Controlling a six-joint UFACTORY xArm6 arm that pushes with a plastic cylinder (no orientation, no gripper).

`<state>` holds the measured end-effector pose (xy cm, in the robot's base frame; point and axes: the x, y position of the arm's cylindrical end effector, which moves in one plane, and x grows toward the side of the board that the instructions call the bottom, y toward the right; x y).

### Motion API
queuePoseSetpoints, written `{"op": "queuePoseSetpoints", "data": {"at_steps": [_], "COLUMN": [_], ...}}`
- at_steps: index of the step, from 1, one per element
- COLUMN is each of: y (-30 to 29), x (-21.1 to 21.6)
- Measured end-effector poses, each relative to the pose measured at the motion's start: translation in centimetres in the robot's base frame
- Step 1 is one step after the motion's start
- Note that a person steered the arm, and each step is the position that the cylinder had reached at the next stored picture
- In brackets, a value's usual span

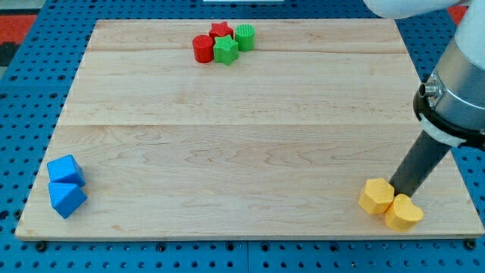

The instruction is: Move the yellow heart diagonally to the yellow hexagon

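The yellow hexagon (377, 196) lies near the board's bottom right corner. The yellow heart (404, 212) lies just right of it and a little lower, touching it. My dark rod comes down from the view's right, and my tip (398, 192) stands right behind both yellow blocks, at the gap between them, touching or almost touching them.
A red cylinder (202, 48), a red star (220, 31), a green star (225, 50) and a green cylinder (245, 36) cluster at the top middle. Two blue blocks (65, 171) (67, 199) sit at the bottom left. The wooden board (242, 136) lies on a blue pegboard; its right edge is near.
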<state>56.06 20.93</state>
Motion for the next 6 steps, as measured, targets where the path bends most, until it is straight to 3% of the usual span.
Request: {"op": "queuePoseSetpoints", "data": {"at_steps": [1,2,3,5,6], "y": [8.3,9.4,2.5,-20.4,-20.1], "x": [0.5,5.7,5.1,-4.2,-6.1]}}
